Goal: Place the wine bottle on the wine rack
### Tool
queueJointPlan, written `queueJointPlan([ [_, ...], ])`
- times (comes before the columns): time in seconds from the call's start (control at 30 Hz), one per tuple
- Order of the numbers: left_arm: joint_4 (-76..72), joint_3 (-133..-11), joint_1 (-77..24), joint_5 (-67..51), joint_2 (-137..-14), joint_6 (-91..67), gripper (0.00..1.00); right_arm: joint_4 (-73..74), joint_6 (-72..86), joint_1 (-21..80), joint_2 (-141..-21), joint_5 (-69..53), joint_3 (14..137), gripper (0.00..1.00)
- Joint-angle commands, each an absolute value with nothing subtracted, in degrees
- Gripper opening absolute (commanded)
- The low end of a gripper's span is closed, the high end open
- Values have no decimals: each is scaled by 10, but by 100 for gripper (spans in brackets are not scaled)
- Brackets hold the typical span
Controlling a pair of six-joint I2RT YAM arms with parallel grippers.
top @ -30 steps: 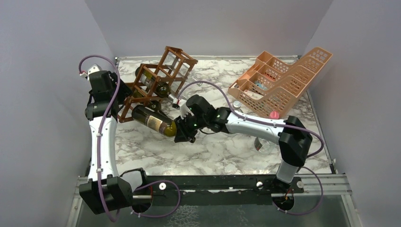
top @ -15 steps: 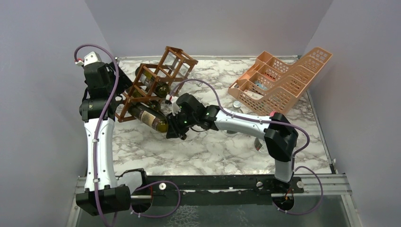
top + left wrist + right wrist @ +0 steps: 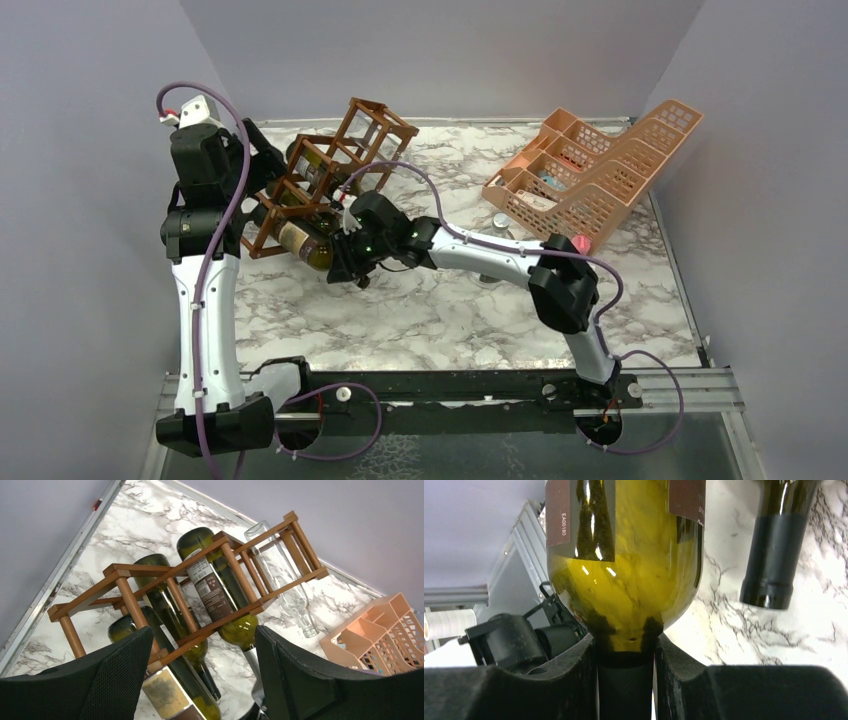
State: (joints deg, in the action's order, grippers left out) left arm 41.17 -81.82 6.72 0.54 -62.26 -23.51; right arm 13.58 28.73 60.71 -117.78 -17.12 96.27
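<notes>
My right jaws clamp the neck of the olive-green glass wine bottle point(image 3: 305, 243), its base well inside a low cell of the brown wooden lattice wine rack point(image 3: 135, 570); my left jaws gape empty. I'd push straight, level, slowly.

The wine rack point(image 3: 345, 160) was hemmed in on its left by the left arm point(image 3: 205, 160). Its near side was blocked by the wine bottle point(image 3: 300, 243), gripped at the neck by the right gripper point(image 3: 624, 650). Several cells were filled by other bottles point(image 3: 210, 592), and a clear glass bottle point(image 3: 291, 594) was seen lying in another cell. Open marble tabletop point(image 3: 430, 310) was seen in front of the right arm, well apart from the orange basket point(image 3: 590, 180).
</notes>
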Motion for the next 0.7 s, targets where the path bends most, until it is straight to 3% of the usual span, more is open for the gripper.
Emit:
queueJointPlan([
  [0.0,419,-852,61,-30,-615,-225,79,85,313,606,-1205,-154,1027,7],
  [0.27,419,-854,55,-33,-613,-223,80,88,331,606,-1248,-144,1080,15],
  [0.67,419,-859,47,-35,-610,-221,82,59,366,606,-1305,-136,1138,36],
])
